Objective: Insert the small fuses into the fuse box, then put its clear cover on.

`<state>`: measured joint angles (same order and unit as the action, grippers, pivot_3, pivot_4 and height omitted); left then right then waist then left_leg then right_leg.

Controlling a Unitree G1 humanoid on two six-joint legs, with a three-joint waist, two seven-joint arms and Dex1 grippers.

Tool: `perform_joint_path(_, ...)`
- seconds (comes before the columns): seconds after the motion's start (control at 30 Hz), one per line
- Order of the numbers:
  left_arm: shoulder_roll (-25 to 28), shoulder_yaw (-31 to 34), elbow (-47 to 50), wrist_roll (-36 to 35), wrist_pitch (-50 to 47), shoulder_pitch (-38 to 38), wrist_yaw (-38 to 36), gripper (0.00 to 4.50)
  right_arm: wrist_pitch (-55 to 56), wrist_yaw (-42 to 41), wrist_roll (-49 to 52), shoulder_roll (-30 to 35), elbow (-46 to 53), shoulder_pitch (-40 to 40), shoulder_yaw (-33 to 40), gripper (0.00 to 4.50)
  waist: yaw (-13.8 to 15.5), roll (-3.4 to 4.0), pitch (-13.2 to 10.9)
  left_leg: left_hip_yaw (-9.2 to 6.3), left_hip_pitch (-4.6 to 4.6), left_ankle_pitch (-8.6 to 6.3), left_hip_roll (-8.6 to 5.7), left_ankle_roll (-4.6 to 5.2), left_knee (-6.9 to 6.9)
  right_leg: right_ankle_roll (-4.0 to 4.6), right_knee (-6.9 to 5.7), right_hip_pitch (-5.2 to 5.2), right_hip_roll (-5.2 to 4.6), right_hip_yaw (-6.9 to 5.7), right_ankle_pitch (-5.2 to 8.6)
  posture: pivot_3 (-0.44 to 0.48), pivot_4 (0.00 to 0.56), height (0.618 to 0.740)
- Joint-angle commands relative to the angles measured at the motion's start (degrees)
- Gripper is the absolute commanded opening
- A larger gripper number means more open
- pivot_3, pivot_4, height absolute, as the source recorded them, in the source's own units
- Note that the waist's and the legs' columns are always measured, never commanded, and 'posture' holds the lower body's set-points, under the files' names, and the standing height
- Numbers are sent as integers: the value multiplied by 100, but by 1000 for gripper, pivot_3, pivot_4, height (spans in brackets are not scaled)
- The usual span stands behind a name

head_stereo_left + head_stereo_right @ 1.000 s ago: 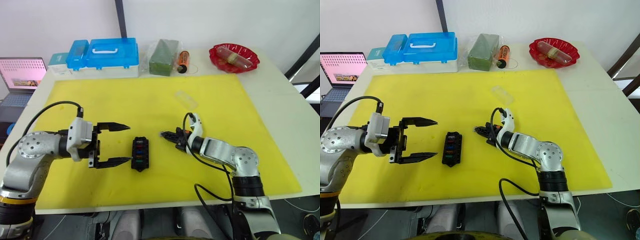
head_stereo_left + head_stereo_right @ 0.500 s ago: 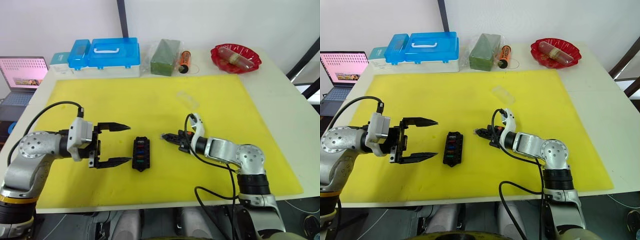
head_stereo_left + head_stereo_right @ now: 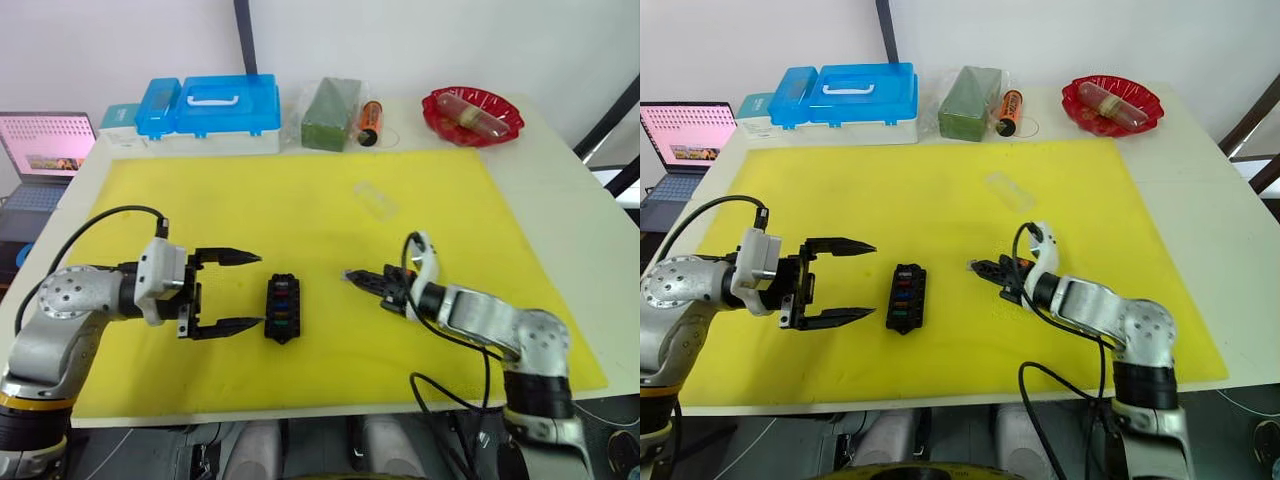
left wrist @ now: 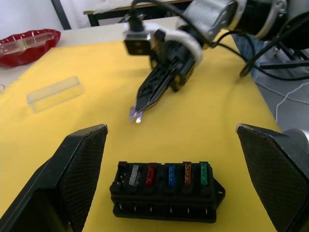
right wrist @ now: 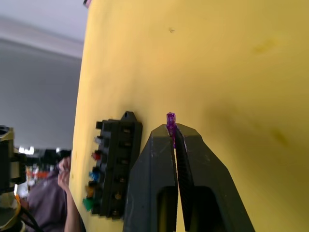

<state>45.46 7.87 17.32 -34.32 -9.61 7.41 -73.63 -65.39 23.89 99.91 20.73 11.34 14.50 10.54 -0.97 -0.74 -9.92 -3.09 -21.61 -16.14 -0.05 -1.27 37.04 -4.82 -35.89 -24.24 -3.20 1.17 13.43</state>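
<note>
The fuse box (image 3: 282,309) is a small black block lying on the yellow mat (image 3: 300,200), between the two grippers and near the mat's front half. In the left wrist view its upper row carries five fuses side by side: grey (image 4: 134,175), red (image 4: 150,174), blue (image 4: 171,175), orange (image 4: 187,173) and green (image 4: 203,174), with one slot at the grey end looking unfilled (the lower row shows only dark slots). The purple fuse (image 5: 170,119) is tiny and translucent, pinched at the very tips of the right gripper (image 3: 352,276), whose fingers are closed tight on it. That gripper hangs to the right of the fuse box, apart from it, its forearm stretched low over the mat and its tips pointing toward the box. The left gripper (image 3: 246,290) sits just left of the box, level with it, its two black fingers spread wide and holding nothing. The clear cover (image 3: 373,198) lies on the mat farther back, well apart from the box.
</note>
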Motion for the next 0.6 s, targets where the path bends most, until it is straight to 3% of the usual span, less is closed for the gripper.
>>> perform_joint_path(0.03, 33, 114, 198, -67, 57, -13, 9, 4500, 709, 852, 1070, 299, 794, -386, -21, 33, -4, -1, -1, 0, 1, 0, 0, 0, 1, 1, -1, 0, 0, 0, 0, 0, 150, 740)
perform_joint_path(0.23, -68, 22, 212, -39, 81, -23, 54, 4500, 1822, 1969, 1309, 347, 1630, -1403, -181, 33, -7, -1, -1, 0, 2, 0, 3, 0, -1, 13, 0, -1, 3, 1, 11, 0, 150, 740)
perform_joint_path(0.5, -83, 20, 229, -65, 72, -42, 10, 4500, 2155, 2161, 1309, 483, 1930, -1635, -507, 33, -1, -1, -1, 1, 5, 0, 6, 0, -2, 25, 1, -2, 5, 10, 19, 0, 150, 740)
perform_joint_path(0.6, -91, 16, 255, -68, 66, -54, 20, 4500, 2059, 1867, 1309, 694, 2090, -1783, -544, 764, 15, -2, -1, 1, 4, 0, 7, 0, -2, 26, 3, -1, 3, 10, 19, 0, 150, 740)
